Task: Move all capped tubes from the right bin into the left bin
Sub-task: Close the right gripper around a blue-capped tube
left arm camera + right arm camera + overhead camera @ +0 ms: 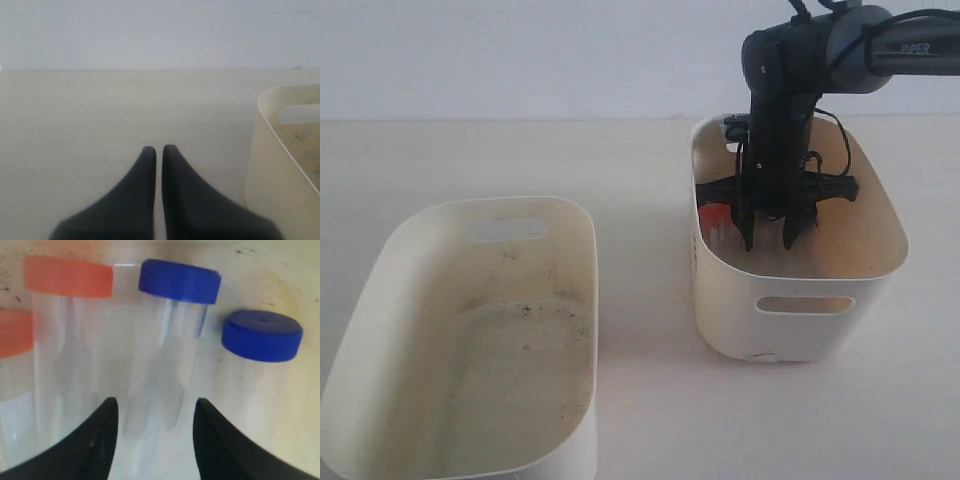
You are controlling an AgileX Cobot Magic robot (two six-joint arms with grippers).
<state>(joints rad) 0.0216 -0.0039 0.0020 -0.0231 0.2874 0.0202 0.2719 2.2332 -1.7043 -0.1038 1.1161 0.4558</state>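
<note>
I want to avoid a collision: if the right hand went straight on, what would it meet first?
Probably the blue-capped tube lying between its fingers, though depth is unclear from this close.

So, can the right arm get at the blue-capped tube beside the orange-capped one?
Likely yes: its end effector is down inside the right bin with a finger on each side of that blue-capped tube, nothing in between.
</note>
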